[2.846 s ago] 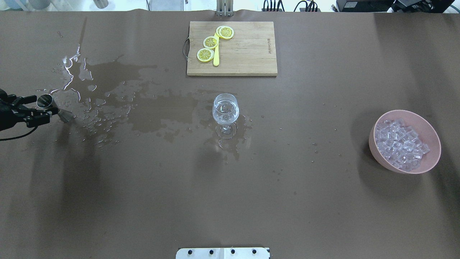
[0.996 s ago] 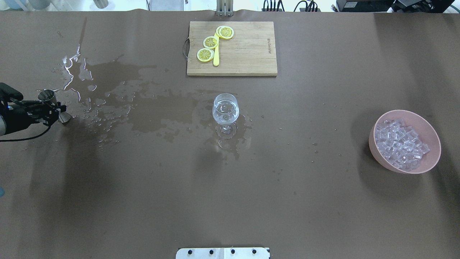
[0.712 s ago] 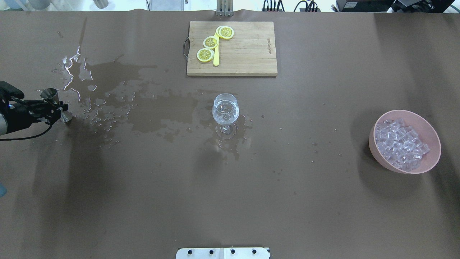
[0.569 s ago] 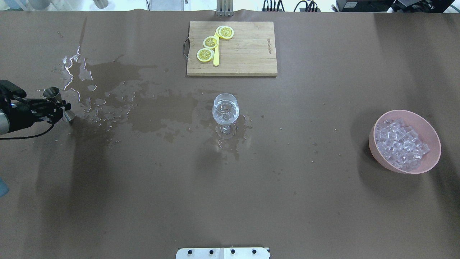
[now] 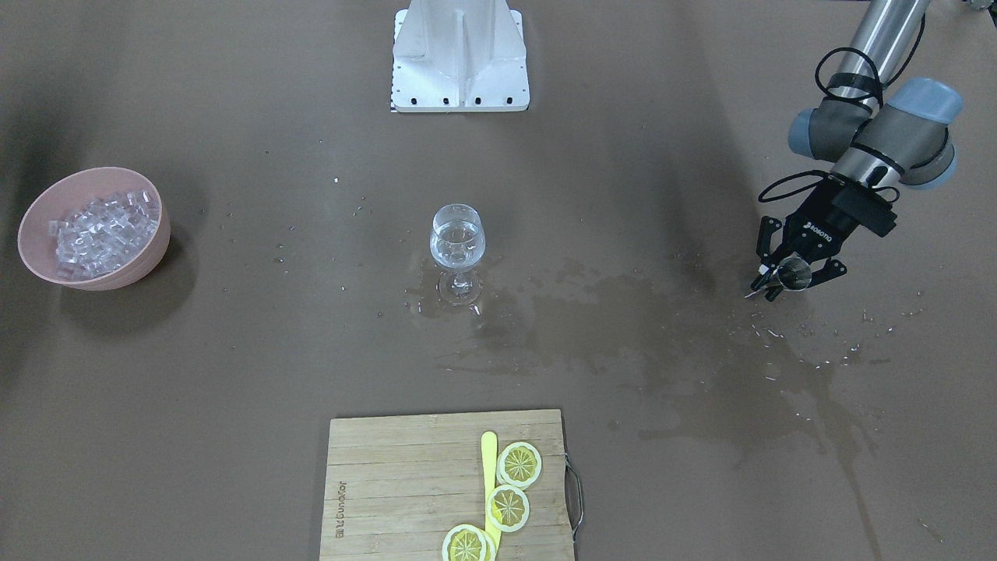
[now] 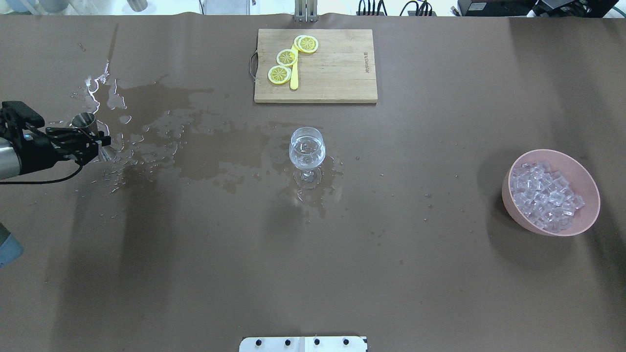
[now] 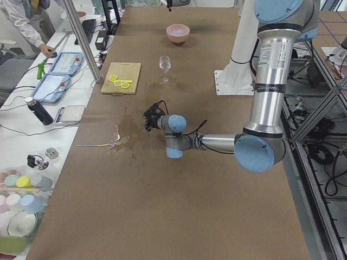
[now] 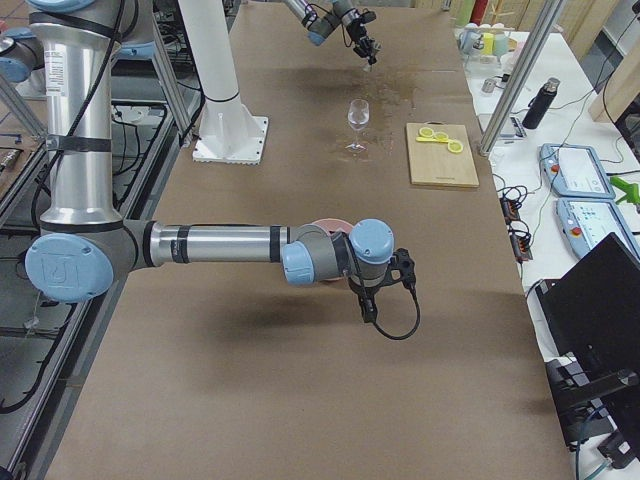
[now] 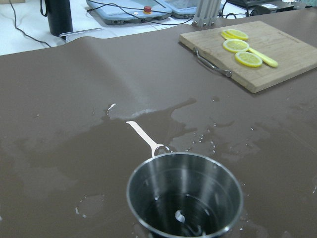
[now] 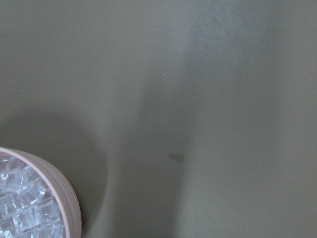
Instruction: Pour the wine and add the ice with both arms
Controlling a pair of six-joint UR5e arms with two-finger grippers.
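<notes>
My left gripper [image 6: 98, 141] is shut on a steel jigger [image 6: 84, 120], held almost upright just above the wet table at the far left; both show in the front view, gripper [image 5: 793, 274] and jigger [image 5: 797, 269]. The left wrist view shows the jigger's cup [image 9: 184, 193] with a little clear liquid at its bottom. The wine glass [image 6: 307, 149] stands mid-table, partly filled with clear wine. A pink bowl [image 6: 587, 220] of ice cubes [image 6: 543, 193] sits at the right. My right gripper [image 8: 372, 305] hangs near that bowl; it is open.
Dark wet patches [image 6: 151, 105] spread from the far left to the glass's foot. A wooden cutting board [image 6: 337, 73] with lemon slices [image 6: 286, 57] lies at the back centre. The white pedestal base [image 5: 459, 54] stands at the robot's side.
My left gripper has moved right, toward the glass, carrying the jigger, which has tipped slightly from upright. The glass, the bowl and the board have not moved.
</notes>
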